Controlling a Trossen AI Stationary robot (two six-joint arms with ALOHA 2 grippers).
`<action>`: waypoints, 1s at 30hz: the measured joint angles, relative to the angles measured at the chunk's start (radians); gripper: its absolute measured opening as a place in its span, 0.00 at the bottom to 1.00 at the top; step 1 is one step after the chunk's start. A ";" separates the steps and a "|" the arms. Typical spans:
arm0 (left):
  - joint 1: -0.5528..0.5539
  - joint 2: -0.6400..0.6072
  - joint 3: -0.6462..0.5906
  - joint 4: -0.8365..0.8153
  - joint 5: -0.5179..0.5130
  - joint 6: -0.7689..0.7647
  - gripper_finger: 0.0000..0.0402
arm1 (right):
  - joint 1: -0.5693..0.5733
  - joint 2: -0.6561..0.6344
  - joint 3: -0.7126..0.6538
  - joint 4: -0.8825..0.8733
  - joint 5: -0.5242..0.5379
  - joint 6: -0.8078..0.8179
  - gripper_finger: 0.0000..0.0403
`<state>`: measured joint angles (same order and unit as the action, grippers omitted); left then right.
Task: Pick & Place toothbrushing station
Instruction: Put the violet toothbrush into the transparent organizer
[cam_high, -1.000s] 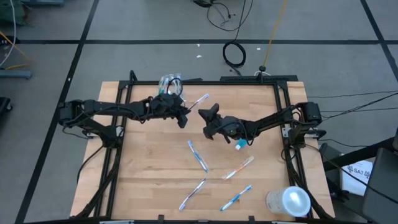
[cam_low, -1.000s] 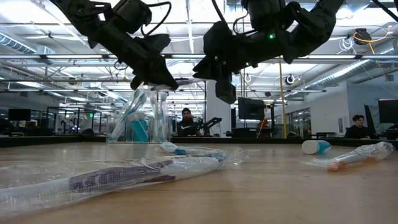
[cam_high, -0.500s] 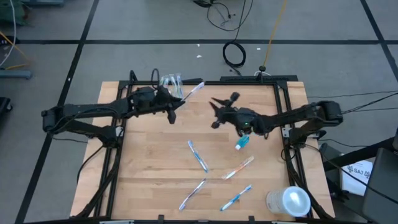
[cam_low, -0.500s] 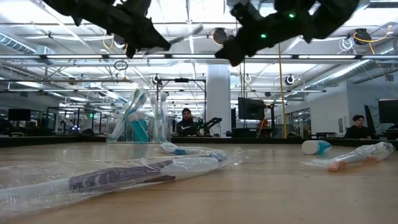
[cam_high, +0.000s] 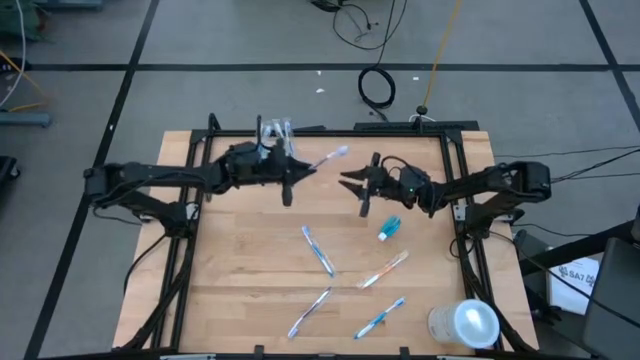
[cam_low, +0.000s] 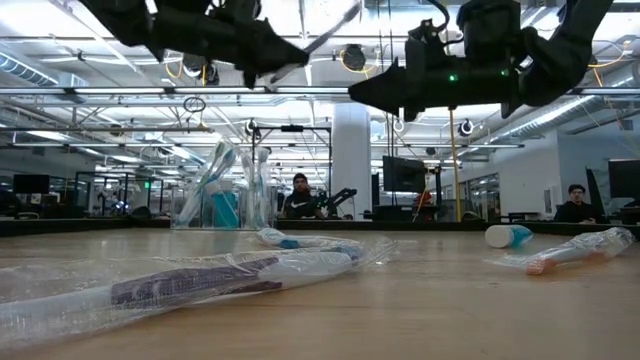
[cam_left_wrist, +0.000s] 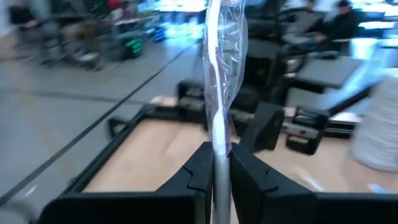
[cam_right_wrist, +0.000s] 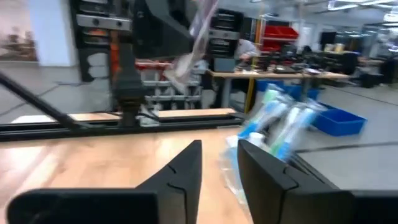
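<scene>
Left tool (cam_high: 290, 183): pinched shut on a wrapped toothbrush (cam_high: 327, 158), held in the air above the back of the surface (cam_high: 240, 290), just beside the clear cup (cam_high: 273, 135).
Cup: at the back edge, already holding brushes and a teal tube.
Step in hand, judged: handing this brush to the right tool.
Doing it well: hold the brush steady, centre it between the right tool's fingers, release only once they have closed on it; the crinkly wrapper may snag on the fingers.
Loose toothbrushes (cam_high: 318, 250): four lie on the surface toward the front.
Right tool (cam_high: 362, 187): parted narrowly, empty, raised near the middle.
Toothpaste tube (cam_high: 389, 228): lying just beside the right arm.
</scene>
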<state>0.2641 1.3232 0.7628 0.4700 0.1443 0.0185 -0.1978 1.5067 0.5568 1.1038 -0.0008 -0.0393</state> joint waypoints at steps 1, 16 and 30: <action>-0.003 0.021 0.000 0.035 0.031 0.006 0.10 | 0.008 0.011 0.000 0.010 -0.003 -0.002 0.28; -0.035 0.182 0.063 0.110 0.119 0.118 0.09 | 0.036 0.001 0.002 0.144 0.002 0.118 0.52; -0.045 0.182 0.062 0.019 0.076 0.050 0.10 | 0.041 0.001 0.001 0.232 -0.028 0.002 0.50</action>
<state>0.2190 1.5051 0.8249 0.4894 0.2203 0.0685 -0.1570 1.5078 0.5579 1.3355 -0.0284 -0.0373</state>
